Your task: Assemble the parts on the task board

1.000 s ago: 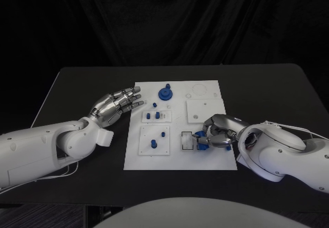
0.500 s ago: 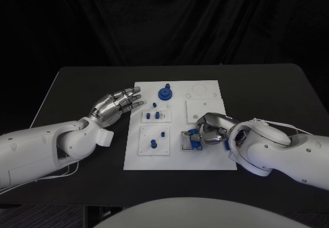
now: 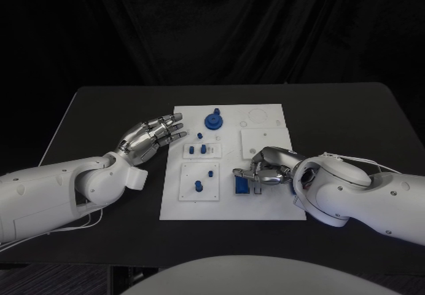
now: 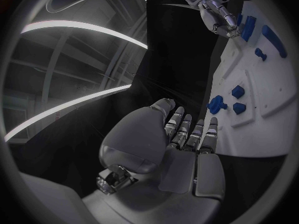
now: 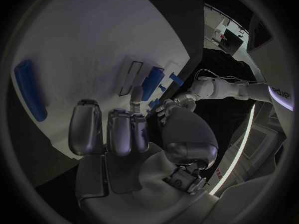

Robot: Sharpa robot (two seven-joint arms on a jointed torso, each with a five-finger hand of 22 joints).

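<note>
The white task board (image 3: 266, 138) lies in the middle of the black table. My right hand (image 3: 268, 171) hovers low over the board's near right part. A blue bar (image 3: 241, 187) lies in the black-edged slot just under its fingertips. In the right wrist view the blue bar (image 5: 30, 89) lies flat on the board, apart from the fingers (image 5: 84, 127), and nothing sits between fingers and thumb. My left hand (image 3: 152, 136) is off the board's left edge with its fingers spread and holds nothing. A blue knob (image 3: 212, 120) stands near the far edge.
Two small raised panels (image 3: 200, 182) left of the slot carry little blue pegs (image 3: 198, 149). A blank square panel (image 3: 265, 136) sits on the board's right half. In the left wrist view more blue parts (image 4: 236, 91) stand on the board beyond my left hand (image 4: 181, 149).
My right hand has moved slightly left and no longer holds the blue bar. The black-edged slot, empty a second ago, now has the bar in it. The left hand has not moved.
</note>
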